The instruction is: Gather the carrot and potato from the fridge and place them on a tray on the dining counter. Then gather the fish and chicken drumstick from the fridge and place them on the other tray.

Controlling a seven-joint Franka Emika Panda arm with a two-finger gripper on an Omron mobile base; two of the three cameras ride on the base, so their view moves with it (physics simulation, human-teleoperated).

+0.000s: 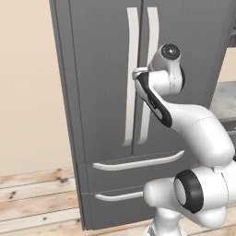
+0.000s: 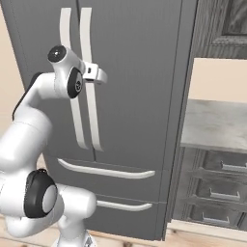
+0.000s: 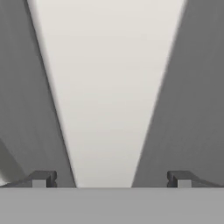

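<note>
Reaching up at the fridge [image 1: 101, 92], the arm [image 1: 203, 133] holds its pincer [image 3: 111, 178] right at the upright door handles. Pincer is spread wide: in the hand view the two dark fingertips [image 3: 43, 178] sit far apart, with one pale handle [image 3: 109, 87] running between them, close up and blurred. Cannot tell if either tip touches it. From the left base view the hand sits over the right door handle, just beside the left door handle; from the right base view the wrist overlaps the same pair of bars. Fridge doors are shut, grey, two tall doors above two drawers with curved horizontal pulls [image 1: 138, 162]. Carrot, potato, fish and drumstick are behind the closed doors, nothing of them visible. Grey stone surface [image 2: 217, 125] with dark drawers [image 2: 212, 193] under it stands right of the fridge. Wood plank floor [image 1: 37, 198] and beige wall [image 1: 27, 83] to the fridge's left.
</note>
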